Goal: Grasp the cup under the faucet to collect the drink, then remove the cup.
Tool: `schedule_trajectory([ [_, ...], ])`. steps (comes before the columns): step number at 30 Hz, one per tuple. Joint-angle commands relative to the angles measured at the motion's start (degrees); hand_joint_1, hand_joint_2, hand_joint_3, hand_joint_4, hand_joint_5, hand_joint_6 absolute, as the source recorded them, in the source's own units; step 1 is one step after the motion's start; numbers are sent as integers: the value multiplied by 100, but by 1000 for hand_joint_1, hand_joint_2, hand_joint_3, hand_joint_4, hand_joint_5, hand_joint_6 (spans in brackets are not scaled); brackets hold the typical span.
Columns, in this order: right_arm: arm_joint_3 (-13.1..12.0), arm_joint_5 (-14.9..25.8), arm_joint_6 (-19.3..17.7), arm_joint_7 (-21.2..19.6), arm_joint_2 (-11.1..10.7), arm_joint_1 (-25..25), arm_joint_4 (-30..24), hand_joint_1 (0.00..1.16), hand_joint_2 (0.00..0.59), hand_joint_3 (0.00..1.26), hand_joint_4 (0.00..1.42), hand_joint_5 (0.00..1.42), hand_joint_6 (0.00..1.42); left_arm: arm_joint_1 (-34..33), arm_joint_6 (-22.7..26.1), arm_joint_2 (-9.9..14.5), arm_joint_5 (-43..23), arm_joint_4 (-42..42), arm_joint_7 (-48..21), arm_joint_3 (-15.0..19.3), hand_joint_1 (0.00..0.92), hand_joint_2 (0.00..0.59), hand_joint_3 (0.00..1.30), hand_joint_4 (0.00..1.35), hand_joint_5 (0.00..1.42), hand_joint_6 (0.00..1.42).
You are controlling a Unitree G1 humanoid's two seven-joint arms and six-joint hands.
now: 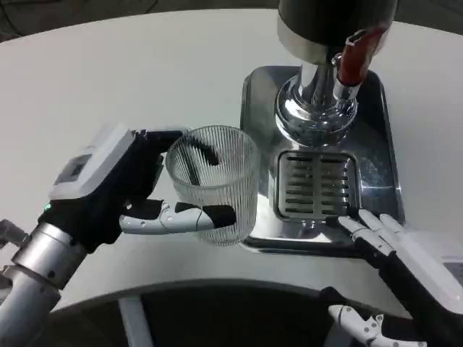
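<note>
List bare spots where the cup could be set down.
Free: table behind the left hand and cup, left of the tray. Crowded: the drain grate, hemmed in by the dispenser and right hand.

counter: plain white round counter (145, 65)
on it: shiny rectangular steel drip tray (387, 155), right of middle
above it: clear ribbed glass cup (213, 184), held in the left hand

We see the clear ribbed glass cup (215, 184) left of the slotted metal drip grate (313, 185). The grate sits in the shiny steel tray (376, 155), before the round chrome dispenser base (315, 105). Our left hand (123, 189) is left of the cup.
</note>
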Motion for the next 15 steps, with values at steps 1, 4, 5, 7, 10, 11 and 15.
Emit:
schedule_trajectory([
  [1, -52, 95, -25, 15, -2, 183, -155, 327, 407, 104, 0, 0, 0, -492, -125, -120, 229, 393, 355, -179, 470, 68, 1050, 1196, 1404, 1424],
  [4, -86, 119, -26, 8, -8, 221, -195, 327, 407, 104, 0, 0, 0, -746, -157, -170, 353, 649, 503, -280, 470, 68, 1050, 1196, 1404, 1424],
  [5, -99, 129, -24, 9, -10, 235, -209, 327, 407, 104, 0, 0, 0, -811, -170, -179, 386, 723, 548, -311, 470, 68, 1050, 1196, 1404, 1424],
  [7, -124, 146, -21, 10, -12, 264, -234, 327, 407, 104, 0, 0, 0, -974, -177, -207, 461, 899, 645, -382, 470, 68, 1050, 1196, 1404, 1424],
  [10, -157, 162, -26, 4, -11, 313, -272, 327, 407, 104, 0, 0, 0, -1187, -185, -242, 543, 1148, 781, -475, 470, 68, 1050, 1196, 1404, 1424],
  [11, -176, 173, -29, 0, -8, 340, -295, 327, 407, 104, 0, 0, 0, -1253, -190, -252, 566, 1233, 823, -505, 470, 68, 1050, 1196, 1404, 1424],
  [15, -231, 206, -37, -5, 3, 426, -367, 327, 407, 104, 0, 0, 0, -1471, -231, -281, 652, 1539, 959, -617, 470, 68, 1050, 1196, 1404, 1424],
])
